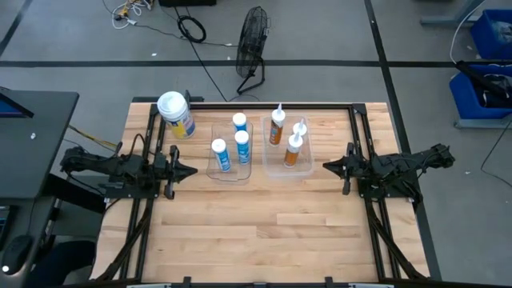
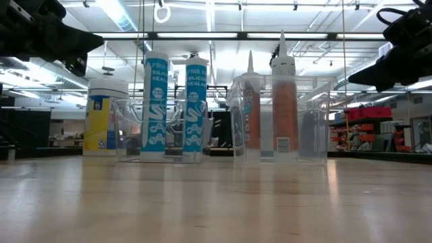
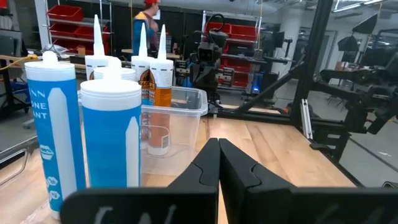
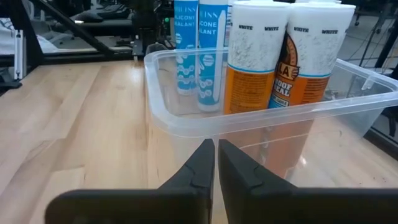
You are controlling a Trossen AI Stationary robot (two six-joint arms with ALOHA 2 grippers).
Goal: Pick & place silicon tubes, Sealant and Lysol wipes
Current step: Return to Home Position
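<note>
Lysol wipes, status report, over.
Left end effector shut, empty; right end effector shut, empty. Lysol wipes upright, outside left bin. Nothing blocking it.

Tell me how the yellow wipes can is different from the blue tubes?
The Lysol wipes are wider and shorter than the blue tubes. The wipes wear yellow, the tubes blue. The wipes stand on the table, the tubes inside a clear bin. Both stand upright.

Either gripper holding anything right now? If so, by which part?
Nothing is held. The left gripper and right gripper are both shut, fingers together and empty.
</note>
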